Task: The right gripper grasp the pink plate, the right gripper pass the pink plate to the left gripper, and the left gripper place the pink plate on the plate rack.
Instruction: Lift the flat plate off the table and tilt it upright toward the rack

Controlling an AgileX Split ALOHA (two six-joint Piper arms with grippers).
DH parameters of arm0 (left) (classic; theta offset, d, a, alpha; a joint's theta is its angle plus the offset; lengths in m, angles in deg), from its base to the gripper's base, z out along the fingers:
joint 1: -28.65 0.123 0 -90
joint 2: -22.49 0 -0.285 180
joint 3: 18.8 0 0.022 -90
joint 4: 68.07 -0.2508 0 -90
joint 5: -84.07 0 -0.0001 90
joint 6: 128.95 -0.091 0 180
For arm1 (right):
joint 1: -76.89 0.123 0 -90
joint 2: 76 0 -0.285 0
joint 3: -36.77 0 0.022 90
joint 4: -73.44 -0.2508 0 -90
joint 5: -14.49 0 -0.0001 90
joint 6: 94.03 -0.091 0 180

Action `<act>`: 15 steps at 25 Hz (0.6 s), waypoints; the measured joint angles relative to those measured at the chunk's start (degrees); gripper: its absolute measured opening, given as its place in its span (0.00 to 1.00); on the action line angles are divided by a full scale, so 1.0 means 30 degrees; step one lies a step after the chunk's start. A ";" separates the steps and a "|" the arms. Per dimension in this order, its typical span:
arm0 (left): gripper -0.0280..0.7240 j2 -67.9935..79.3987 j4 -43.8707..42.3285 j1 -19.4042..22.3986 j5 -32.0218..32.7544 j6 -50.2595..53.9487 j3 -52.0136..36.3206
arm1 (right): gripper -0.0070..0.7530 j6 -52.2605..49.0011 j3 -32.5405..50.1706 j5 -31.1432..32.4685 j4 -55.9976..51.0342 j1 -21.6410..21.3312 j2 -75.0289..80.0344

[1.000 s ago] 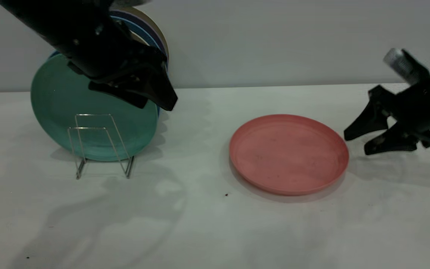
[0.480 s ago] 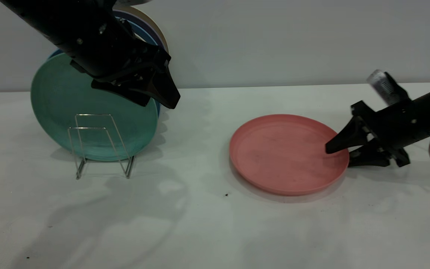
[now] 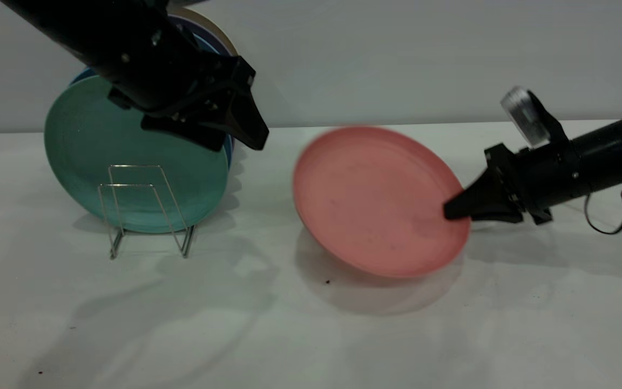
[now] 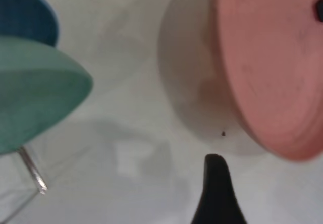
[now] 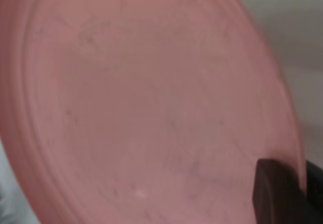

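The pink plate (image 3: 376, 200) is off the table, tilted up with its face toward the camera, right of centre. My right gripper (image 3: 451, 212) is shut on its right rim; one finger (image 5: 275, 193) lies on the plate's face (image 5: 151, 103) in the right wrist view. My left gripper (image 3: 237, 146) hangs open and empty above the table, left of the plate and just right of the racked plates. One of its fingers (image 4: 217, 188) shows in the left wrist view, with the pink plate (image 4: 267, 67) beyond it. The wire plate rack (image 3: 143, 210) stands at the left.
A teal-green plate (image 3: 106, 146) stands upright behind the rack's front loops, with blue and tan plates (image 3: 219, 38) behind it. The left wrist view shows the teal plate (image 4: 35, 88), a blue plate (image 4: 25, 12) and a rack wire (image 4: 33, 171). A wall runs behind the table.
My right gripper moved left, closed on the pink plate's right rim and raised it from lying flat to tilted, shifting it left. My left gripper drifted slightly right.
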 joint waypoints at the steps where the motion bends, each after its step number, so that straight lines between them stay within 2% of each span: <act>1: 0.77 0.0069 0.0225 0.0000 0.0023 0.0000 0.0000 | 0.03 0.0513 0.0000 0.0761 -0.0184 0.0022 0.0000; 9: 0.77 0.0577 0.2953 0.0000 -0.0361 0.0000 0.0000 | 0.03 0.1316 0.0000 0.2822 -0.0729 0.0024 0.0000; 15: 0.77 0.1695 0.5336 0.0000 -0.0494 -0.0561 0.0018 | 0.03 0.1409 0.0000 0.3020 -0.0927 0.0613 0.0000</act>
